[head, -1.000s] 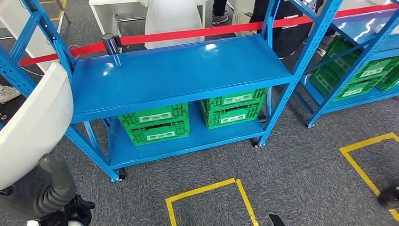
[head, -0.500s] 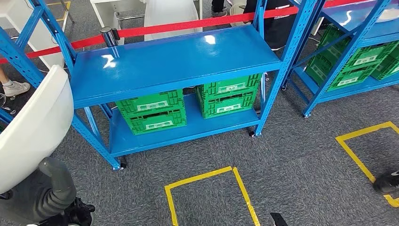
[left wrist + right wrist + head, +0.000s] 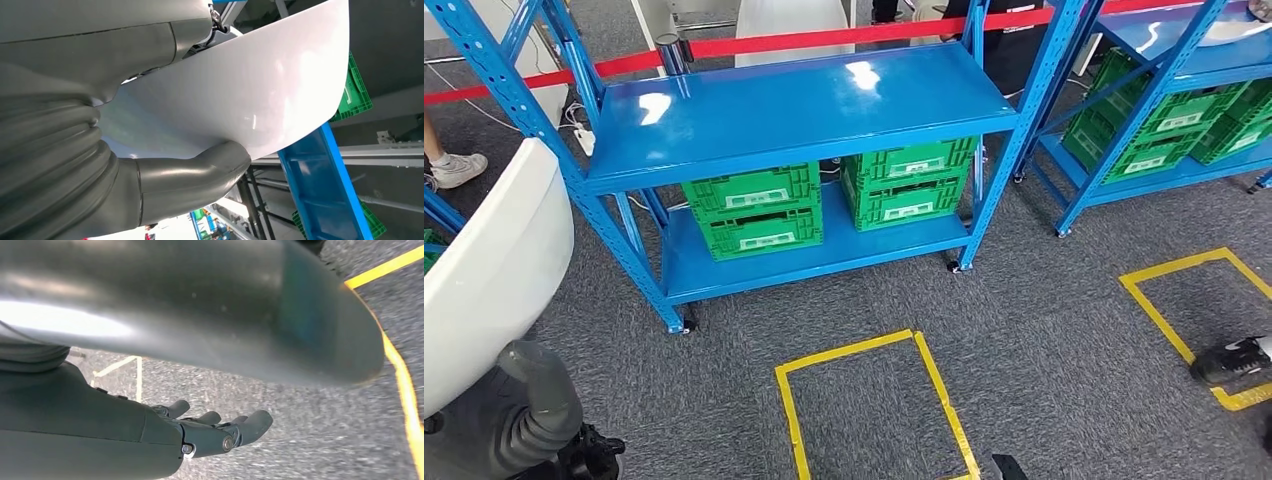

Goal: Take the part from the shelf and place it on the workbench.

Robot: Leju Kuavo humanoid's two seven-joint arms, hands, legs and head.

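White curved part gripped by left hand, long axis rising toward shelf, right hand spread, holding nothing

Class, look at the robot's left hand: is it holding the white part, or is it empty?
Holding it. In the left wrist view the left hand grips the white part, thumb under its edge.

shelf unit stands at twelve o'clock, two stacks of crates side by side on its lower level. a second shelf unit at two o'clock holds more crates. floor tape square lies at six o'clock, another at four. the part sits at eight o'clock, above the left hand.
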